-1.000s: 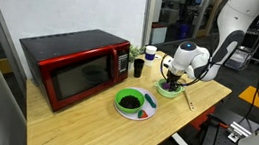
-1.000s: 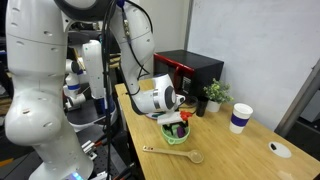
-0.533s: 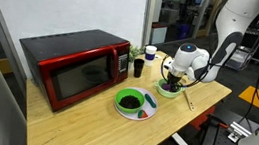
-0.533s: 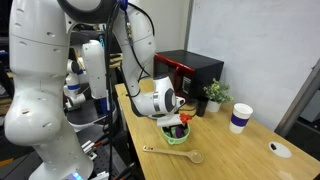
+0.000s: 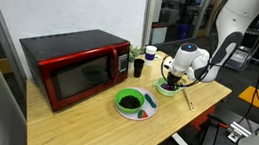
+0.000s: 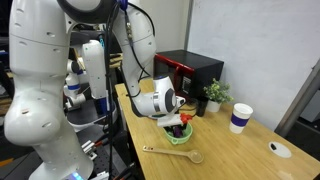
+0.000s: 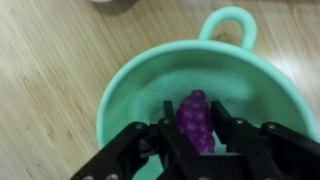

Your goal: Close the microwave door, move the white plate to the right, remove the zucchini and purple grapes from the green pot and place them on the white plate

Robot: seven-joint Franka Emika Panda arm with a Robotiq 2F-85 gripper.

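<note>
In the wrist view, the hand (image 7: pixel 192 106) is reaching down into the green pot (image 7: pixel 135 90). Its two black fingers (image 7: pixel 170 128) are standing on either side of the purple grapes (image 7: pixel 194 122) and appear to be pressing against the bunch from both sides, so the hand is grasping the purple grapes. The bunch is lying lengthwise between the fingers, near the middle of the pot floor. The pot's loop handle is pointing away from the hand. The zucchini is lying on the white plate beside the bright green bowl.

In an exterior view, a wooden spoon (image 6: pixel 172 153) is lying on the desk (image 6: pixel 245 150) just beside the green pot (image 6: pixel 180 139), close to the desk edge where the arm is entering.

In an exterior view, the white plate (image 5: pixel 150 101) is sitting near the front edge of the desk (image 5: pixel 72 126), and a bright green bowl (image 5: pixel 128 102) with dark contents is resting on it. The green pot (image 5: pixel 161 91) is standing just beyond the plate, towards the desk end closest to the robot, with the hand (image 5: pixel 171 85) lowered into it.

Farther back, the red microwave (image 5: pixel 73 45) is occupying the opposite end of the desk by the white wall. The microwave door (image 5: pixel 80 80) is sitting flush with the front, closed. A white paper cup (image 5: pixel 150 53) is standing near the far edge.
</note>
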